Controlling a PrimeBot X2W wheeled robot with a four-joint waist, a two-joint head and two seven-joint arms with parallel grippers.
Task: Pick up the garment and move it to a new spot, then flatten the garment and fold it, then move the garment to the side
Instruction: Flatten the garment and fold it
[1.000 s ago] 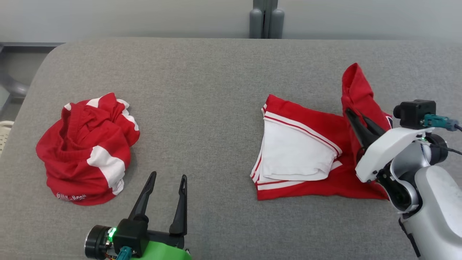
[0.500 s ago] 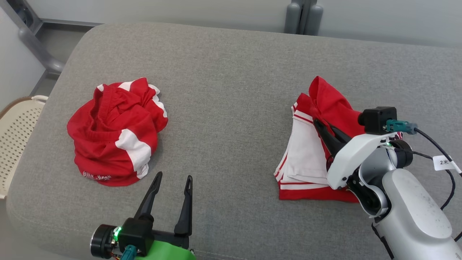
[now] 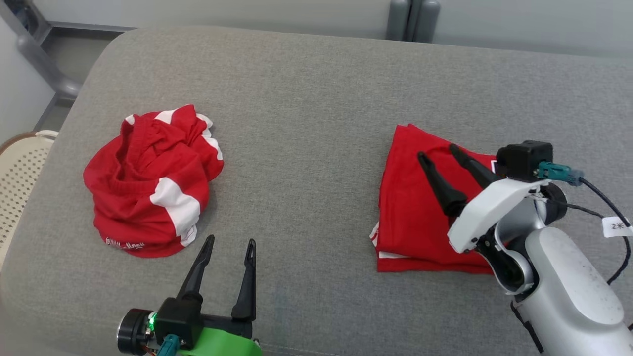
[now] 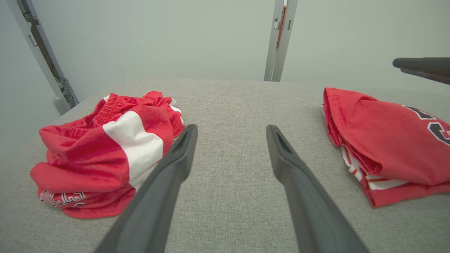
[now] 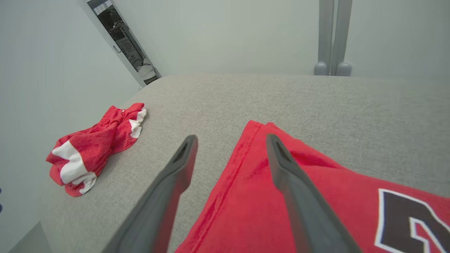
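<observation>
The garment (image 3: pixel 410 232), a red jersey with white trim, lies folded in a flat stack on the right of the grey padded surface (image 3: pixel 306 123). A dark number print shows on its top layer (image 5: pixel 404 225). My right gripper (image 3: pixel 437 152) hovers open just above it, fingers apart and empty, both over the red cloth (image 5: pixel 253 196). My left gripper (image 3: pixel 231 241) stands open and empty near the front edge, between the folded stack (image 4: pixel 379 140) and a crumpled red-and-white garment (image 3: pixel 151 183).
A cream perforated basket (image 3: pixel 20 168) sits off the surface's left edge. A grey post (image 3: pixel 412 15) rises behind the far edge. The crumpled heap (image 4: pixel 105 158) lies at the left. A tagged cable (image 3: pixel 615 225) hangs from my right wrist.
My right gripper has opened and let go of the red flap, which now lies flat over the white part. The head camera shifted slightly. The left gripper stayed put.
</observation>
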